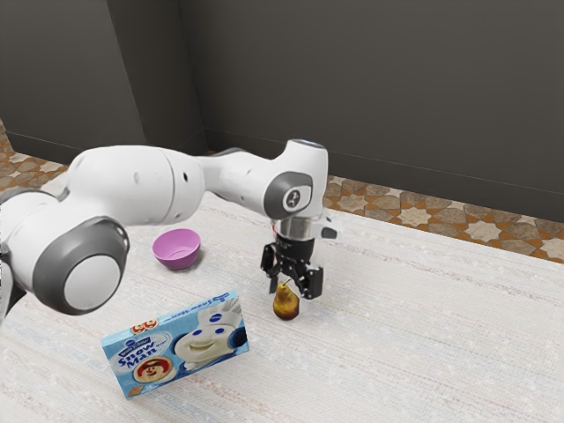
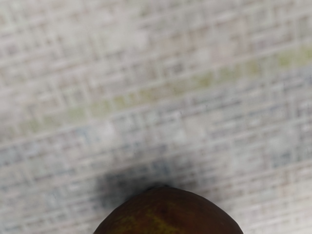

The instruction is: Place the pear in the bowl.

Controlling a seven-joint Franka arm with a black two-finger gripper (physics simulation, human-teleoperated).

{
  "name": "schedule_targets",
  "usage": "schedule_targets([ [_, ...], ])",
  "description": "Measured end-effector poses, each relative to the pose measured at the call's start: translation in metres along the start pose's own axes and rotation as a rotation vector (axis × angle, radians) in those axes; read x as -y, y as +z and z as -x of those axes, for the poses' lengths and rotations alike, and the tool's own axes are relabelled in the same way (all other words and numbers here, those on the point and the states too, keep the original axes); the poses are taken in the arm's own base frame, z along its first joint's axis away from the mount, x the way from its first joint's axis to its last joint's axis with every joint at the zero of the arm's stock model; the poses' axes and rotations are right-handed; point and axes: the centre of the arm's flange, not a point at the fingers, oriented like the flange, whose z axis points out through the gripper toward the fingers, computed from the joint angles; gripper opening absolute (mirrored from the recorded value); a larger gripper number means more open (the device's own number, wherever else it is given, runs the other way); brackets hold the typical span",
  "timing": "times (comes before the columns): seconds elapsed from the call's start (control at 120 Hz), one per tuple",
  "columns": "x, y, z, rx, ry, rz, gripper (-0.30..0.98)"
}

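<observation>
The black gripper [image 1: 294,289] points down over the table with its fingers spread apart. At its fingertips is the brown-yellow pear [image 1: 285,304], upright with its stem on top; its upper end is near the left-hand finger in the exterior view, and a gap shows toward the other finger. The pear [image 2: 168,213] appears large and dark at the wrist view's lower edge, a soft shadow beside it. A pink-purple bowl [image 1: 177,250] stands on the table, toward the exterior view's left from the gripper, with nothing visible inside.
A blue Snow Man cookie box [image 1: 181,344] stands on the whitish table [image 1: 423,344], in front of the bowl and toward the exterior view's left from the pear. A dark wall [image 1: 379,88] rises behind the table.
</observation>
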Motion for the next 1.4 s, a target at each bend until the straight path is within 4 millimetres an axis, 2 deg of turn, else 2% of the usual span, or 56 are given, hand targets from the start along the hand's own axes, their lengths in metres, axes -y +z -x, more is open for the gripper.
schedule_targets([
  [0.192, 0.001, 0.005, 0.000, 0.014, 0.001, -0.005, 0.53],
  [0.475, 0.001, 0.009, -0.002, 0.016, 0.002, -0.006, 0.42],
  [0.667, 0.001, 0.001, 0.000, 0.013, 0.002, -0.009, 0.34],
  [0.742, 0.009, -0.014, 0.001, 0.002, -0.010, -0.018, 0.31],
  [0.833, 0.037, -0.039, 0.007, -0.010, -0.056, -0.041, 0.26],
  [0.908, 0.066, -0.051, 0.013, -0.007, -0.101, -0.062, 0.23],
  [1.067, 0.189, -0.060, 0.032, -0.012, -0.250, -0.038, 0.18],
  [1.167, 0.243, -0.062, 0.044, -0.025, -0.304, -0.026, 0.16],
  [1.3, 0.286, -0.062, 0.050, -0.042, -0.336, -0.032, 0.20],
  [1.4, 0.305, -0.065, 0.058, -0.050, -0.350, -0.043, 0.25],
])
